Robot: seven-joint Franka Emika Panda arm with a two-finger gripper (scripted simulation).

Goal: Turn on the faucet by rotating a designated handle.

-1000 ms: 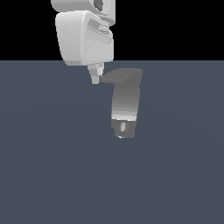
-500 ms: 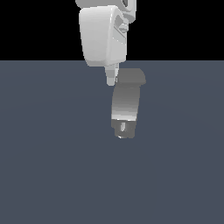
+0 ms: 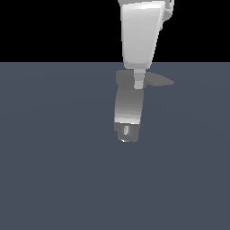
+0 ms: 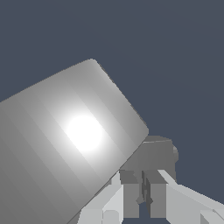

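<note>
The claw hangs straight down with its tip right at the top of the faucet. In the wrist view the two fingers stand close together with only a thin dark slit between them, so the claw is narrow and grips nothing that can be seen. Whether the tip actually touches the fixture cannot be told.

Just beside the tip, toward the exterior view's right, the handle runs out flat and tapers to a point. Below the claw the faucet's rounded body drops to a darker stub end, standing on the blue-grey tabletop.

As a judgement, the claw is in place against the lever's root, and any remaining rotation has to come from pushing sideways.
</note>
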